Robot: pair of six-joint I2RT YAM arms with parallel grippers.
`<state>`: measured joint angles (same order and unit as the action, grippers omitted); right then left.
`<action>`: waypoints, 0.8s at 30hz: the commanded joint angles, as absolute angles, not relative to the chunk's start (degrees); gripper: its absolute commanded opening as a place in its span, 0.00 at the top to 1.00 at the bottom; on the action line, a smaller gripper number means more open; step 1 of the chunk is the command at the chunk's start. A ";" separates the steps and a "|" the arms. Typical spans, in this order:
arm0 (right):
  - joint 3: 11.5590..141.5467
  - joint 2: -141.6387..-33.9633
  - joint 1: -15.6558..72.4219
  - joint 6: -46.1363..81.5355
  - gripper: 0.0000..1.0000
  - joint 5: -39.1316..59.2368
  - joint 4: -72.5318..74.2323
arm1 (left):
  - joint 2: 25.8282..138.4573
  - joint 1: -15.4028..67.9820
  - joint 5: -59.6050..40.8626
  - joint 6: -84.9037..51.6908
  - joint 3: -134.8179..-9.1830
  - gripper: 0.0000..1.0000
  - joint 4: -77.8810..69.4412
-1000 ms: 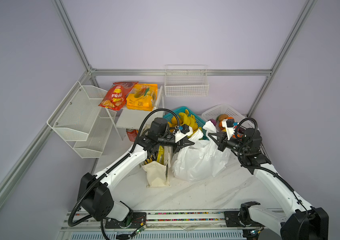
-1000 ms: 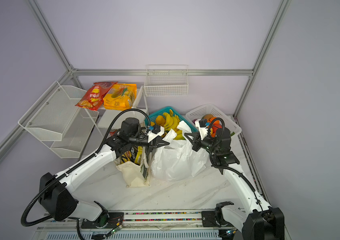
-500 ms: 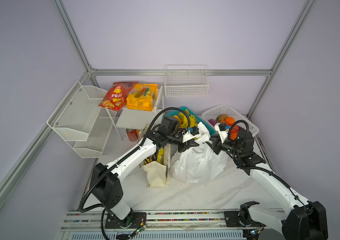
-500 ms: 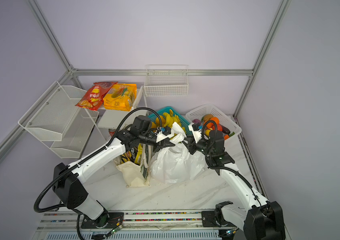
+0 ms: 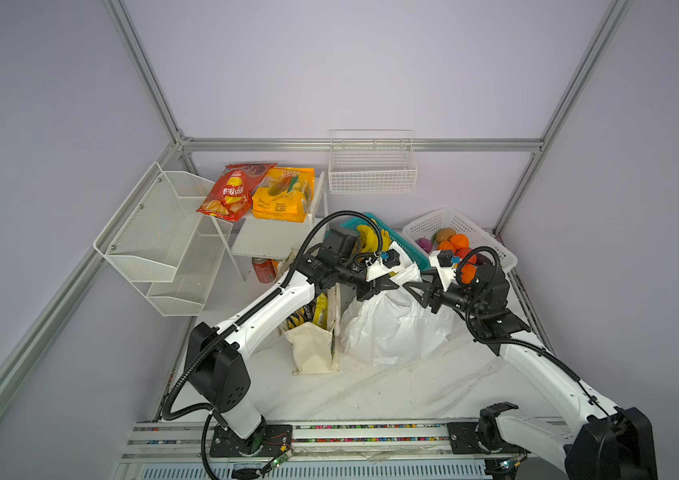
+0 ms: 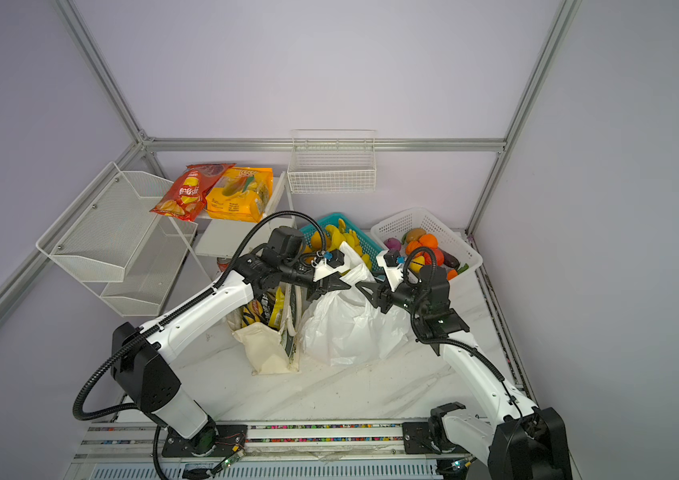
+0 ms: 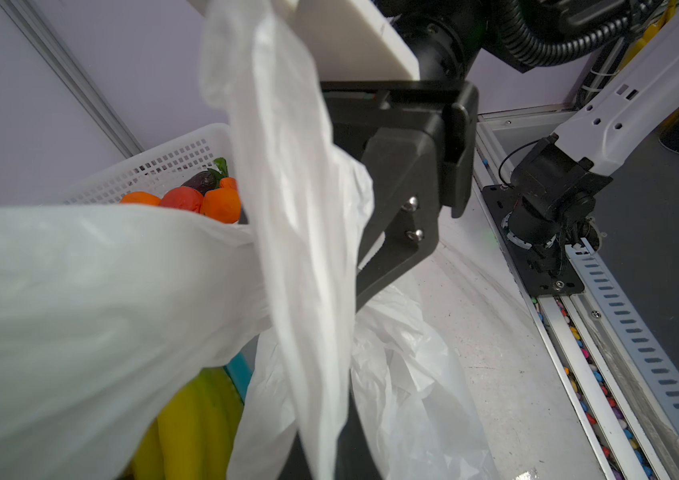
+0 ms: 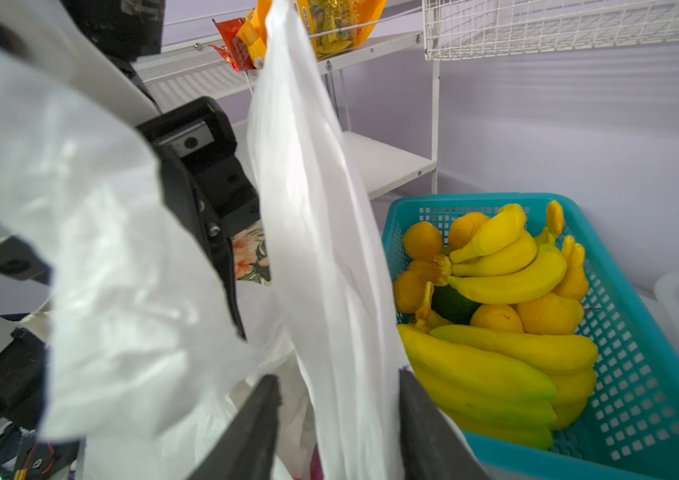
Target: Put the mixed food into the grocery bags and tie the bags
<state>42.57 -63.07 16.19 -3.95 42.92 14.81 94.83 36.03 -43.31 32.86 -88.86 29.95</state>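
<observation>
The white plastic carrier bag (image 5: 391, 328) (image 6: 350, 328) stands beside the cream canvas tote (image 5: 312, 345) (image 6: 267, 349). In the tote are the black chip bag (image 5: 299, 319) and a small yellow packet (image 5: 321, 309). My left gripper (image 5: 387, 284) (image 6: 344, 286) is shut on one bag handle (image 7: 308, 291) above the bag's mouth; plastic hides its jaws in the left wrist view. Tip to tip with it, my right gripper (image 5: 412, 289) (image 8: 337, 415) stands open, the other handle strip (image 8: 329, 249) hanging loose between its fingers. Bananas (image 8: 495, 361) lie in the teal basket (image 8: 641, 374). A purple eggplant (image 6: 450, 259) lies in the white basket (image 5: 475, 228).
At the back stand a white shelf (image 5: 275, 237) with a red chip bag (image 5: 231, 193) and an orange-yellow packet (image 5: 283, 199), a mesh rack (image 5: 154, 232) at the left and a wire basket (image 5: 371, 174) on the wall. A red can (image 5: 263, 270) stands by the shelf.
Both grippers have come together over the white bag, each bringing a handle. My right gripper has opened and let its handle go; the left has stayed shut.
</observation>
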 commanded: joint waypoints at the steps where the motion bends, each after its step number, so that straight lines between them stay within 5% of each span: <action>1: 44.39 -64.53 16.58 -6.13 0.33 39.71 14.67 | 94.48 36.03 -43.29 34.19 -92.99 1.00 30.10; 9: 43.58 -66.13 16.58 -7.44 0.23 47.35 17.35 | 95.01 36.04 -41.57 34.36 -93.03 1.00 29.97; 17: 47.31 -68.32 16.44 -11.56 0.20 32.73 13.20 | 93.87 36.03 -41.24 34.41 -91.98 1.00 29.63; 24: 50.17 -72.18 16.49 -13.64 0.12 38.17 11.71 | 93.43 36.01 -41.12 34.45 -91.46 1.00 29.37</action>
<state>47.83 -70.48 16.19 -11.07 35.27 13.58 94.83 36.03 -41.06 33.69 -88.86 30.13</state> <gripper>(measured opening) 0.867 0.047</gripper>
